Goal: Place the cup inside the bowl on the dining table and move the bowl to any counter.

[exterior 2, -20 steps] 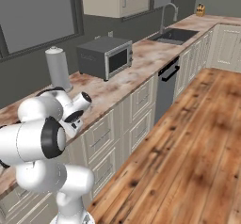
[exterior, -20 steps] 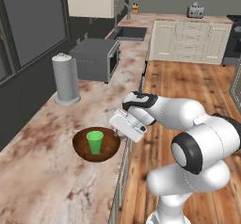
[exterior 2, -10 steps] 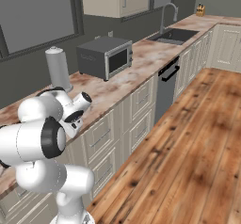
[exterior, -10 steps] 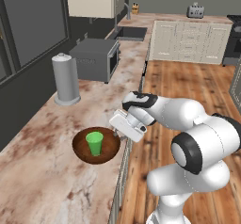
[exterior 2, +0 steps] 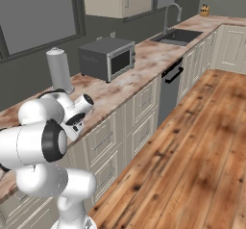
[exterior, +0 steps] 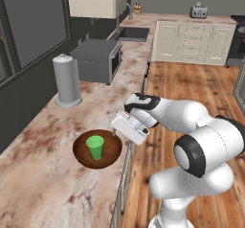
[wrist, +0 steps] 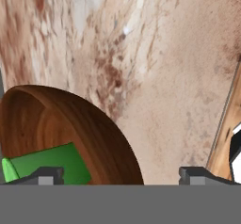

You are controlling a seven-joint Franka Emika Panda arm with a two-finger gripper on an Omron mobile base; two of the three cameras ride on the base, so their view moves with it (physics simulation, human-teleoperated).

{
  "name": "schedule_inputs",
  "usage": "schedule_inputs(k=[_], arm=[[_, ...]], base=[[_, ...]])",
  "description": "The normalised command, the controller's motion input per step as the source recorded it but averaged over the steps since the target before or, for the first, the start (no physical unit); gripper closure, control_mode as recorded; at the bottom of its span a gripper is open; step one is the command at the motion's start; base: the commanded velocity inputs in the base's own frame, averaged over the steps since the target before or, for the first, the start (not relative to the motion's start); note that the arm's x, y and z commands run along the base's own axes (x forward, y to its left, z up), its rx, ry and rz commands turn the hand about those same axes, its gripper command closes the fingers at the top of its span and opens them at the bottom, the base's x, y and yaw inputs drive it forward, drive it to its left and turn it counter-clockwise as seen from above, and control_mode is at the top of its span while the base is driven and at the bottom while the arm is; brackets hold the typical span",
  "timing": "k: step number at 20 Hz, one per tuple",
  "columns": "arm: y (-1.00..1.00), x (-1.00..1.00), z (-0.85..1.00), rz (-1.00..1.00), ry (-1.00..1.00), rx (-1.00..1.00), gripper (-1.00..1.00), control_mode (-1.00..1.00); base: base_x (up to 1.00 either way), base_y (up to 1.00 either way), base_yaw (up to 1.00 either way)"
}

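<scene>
Standing upright inside the bowl [exterior: 97, 150], the cup [exterior: 95, 147] shows the first step done; the bowl itself rests near the front edge of the marbled surface [exterior: 43, 126], along from a grey cylinder [exterior: 67, 80] and a microwave [exterior: 97, 61]; so the move looks finished too. The hand [exterior: 116, 132] hovers at the bowl's near rim, fingers spread wide and pinching nothing; only backing away seems left.

On the counter [exterior: 57, 126] there is one green cup [exterior: 95, 147], one brown wooden bowl [exterior: 82, 156] at its 6 o'clock end, one grey cylinder [exterior: 66, 80], one grey microwave [exterior: 97, 60], one sink [exterior: 133, 32] toward 12 o'clock, and one toaster [exterior: 198, 11] beyond.
</scene>
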Motion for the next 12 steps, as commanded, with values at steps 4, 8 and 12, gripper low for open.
schedule_inputs(k=[4,8,12], arm=[[0.02,-0.01,0.36,0.00,0.01,-0.01,-1.00,-1.00],[0.07,-0.06,0.70,0.00,0.02,-0.05,-1.00,-1.00],[0.01,-0.33,0.47,0.00,0.01,-0.03,-1.00,-1.00]], base=[[0.00,0.00,0.00],[0.00,0.00,0.00],[0.00,0.00,0.00]])
